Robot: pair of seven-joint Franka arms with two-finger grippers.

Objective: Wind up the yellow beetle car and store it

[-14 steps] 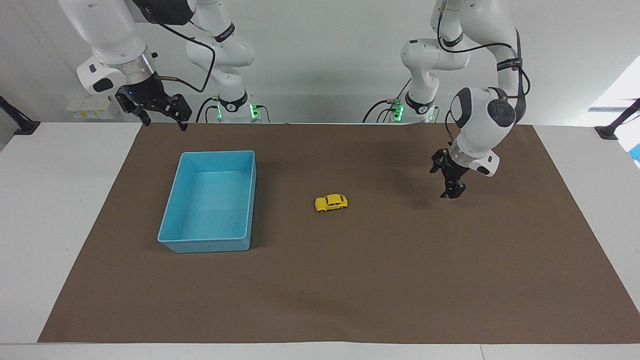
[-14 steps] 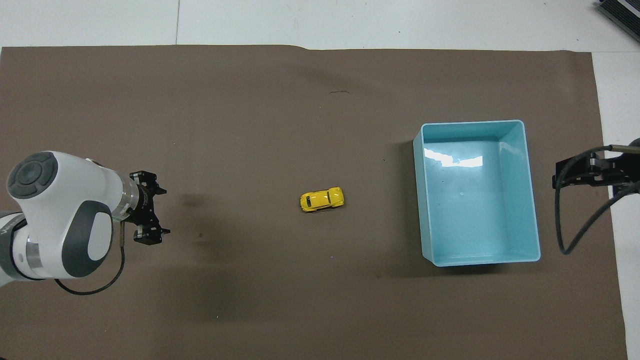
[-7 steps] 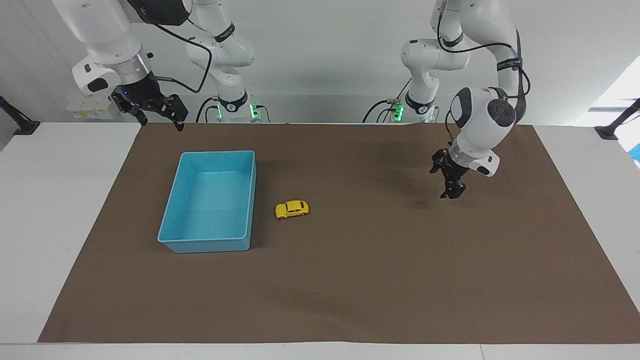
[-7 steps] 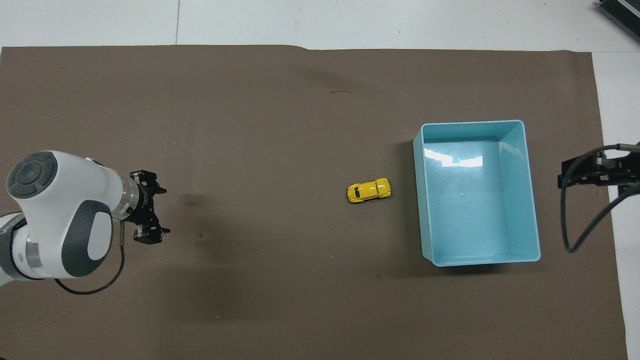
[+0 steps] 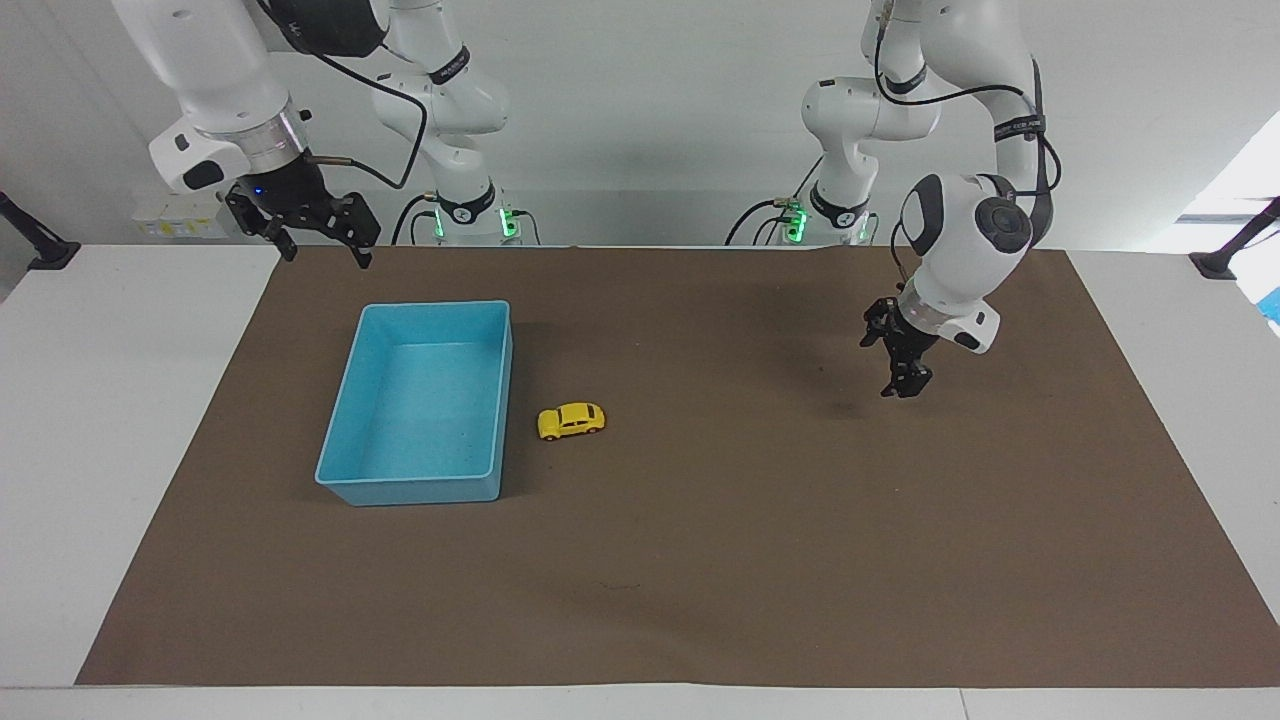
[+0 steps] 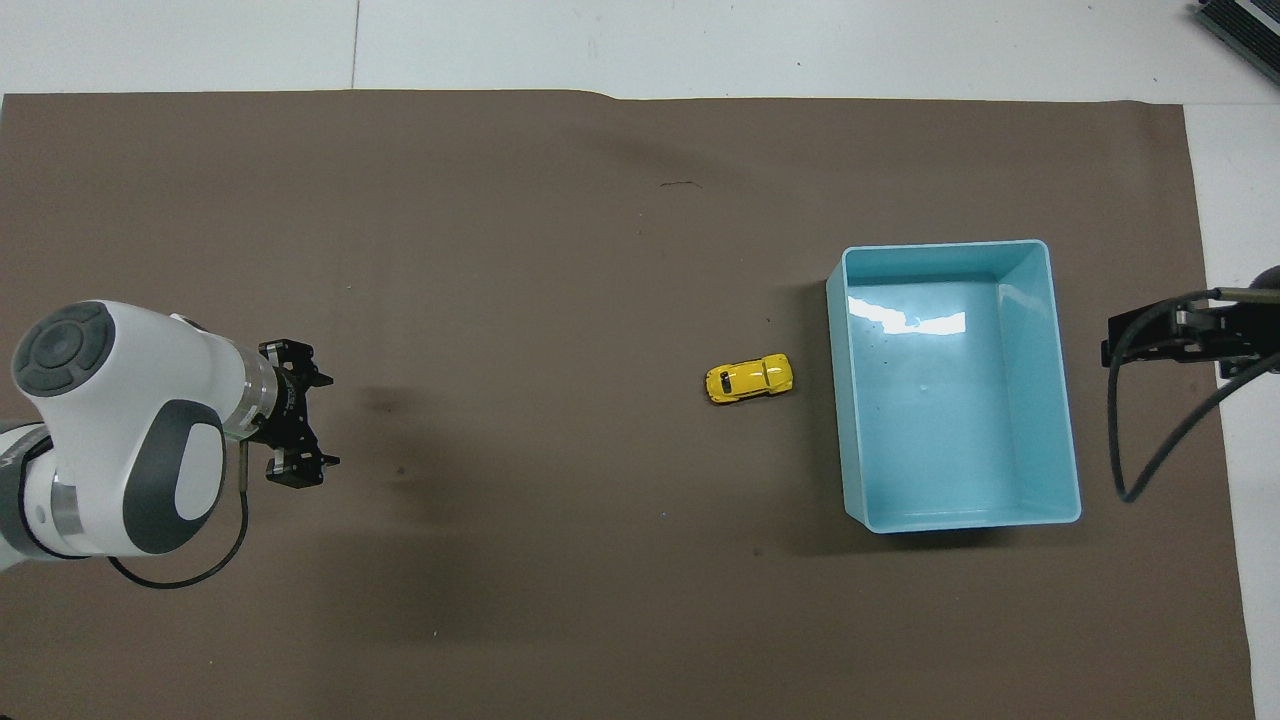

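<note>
Yellow against the brown mat [image 5: 700, 560], the yellow beetle car [image 5: 571, 420] now sits just beside the blue tray [image 5: 497, 400], off the tray wall that faces the left arm's end of the table. A second ago it stood near the mat's middle; it has rolled toward the tray on its own wheels, with neither gripper on it, and it slowed over the last half second. That suggests the winding step is done and the run is nearly spent, so picking it up and storing it is what remains.

In the overhead view the car lies at about 9 o'clock from the tray. The left gripper [image 5: 900, 365] hangs over the mat at roughly 3 o'clock from the car in the facing view, fingers released and empty. The right gripper [image 5: 305, 225], also spread and empty, has shifted slightly above the mat's edge beyond the tray.

No readable brand or writing shows on anything.
</note>
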